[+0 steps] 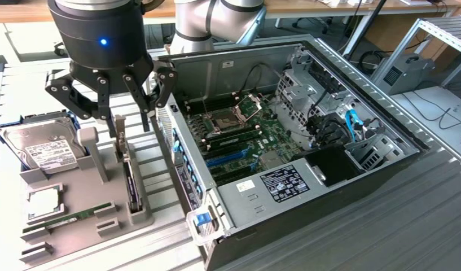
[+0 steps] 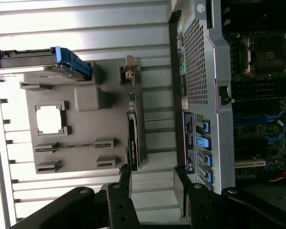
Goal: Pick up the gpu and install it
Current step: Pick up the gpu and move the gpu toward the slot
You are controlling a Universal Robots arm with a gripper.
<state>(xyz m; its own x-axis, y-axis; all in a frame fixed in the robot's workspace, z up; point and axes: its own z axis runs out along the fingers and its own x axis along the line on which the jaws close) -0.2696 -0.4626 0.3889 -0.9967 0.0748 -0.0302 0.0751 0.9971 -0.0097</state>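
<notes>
My gripper (image 1: pixel 128 121) is black, with one small blue light glowing on its housing. The gpu (image 1: pixel 132 186) is black with a silver bracket. Its holder (image 1: pixel 79 186) is plain matt grey. The hard drive (image 1: pixel 45 147) is silver with a white label printed in black, and its caddy (image 2: pixel 71 62) is blue. The memory stick (image 1: pixel 72 217) is green. The processor chip (image 1: pixel 45 202) is pale silver. The computer case (image 1: pixel 290 231) is black outside and grey metal inside, with a black-and-white sticker (image 1: pixel 284 183). Its motherboard (image 1: pixel 272 135) is green with blue slots (image 1: pixel 226 158) and black ones. One cable (image 1: pixel 353 127) is bright blue. The worktop (image 1: pixel 411 226) is grey metal, ribbed in parallel lines.
</notes>
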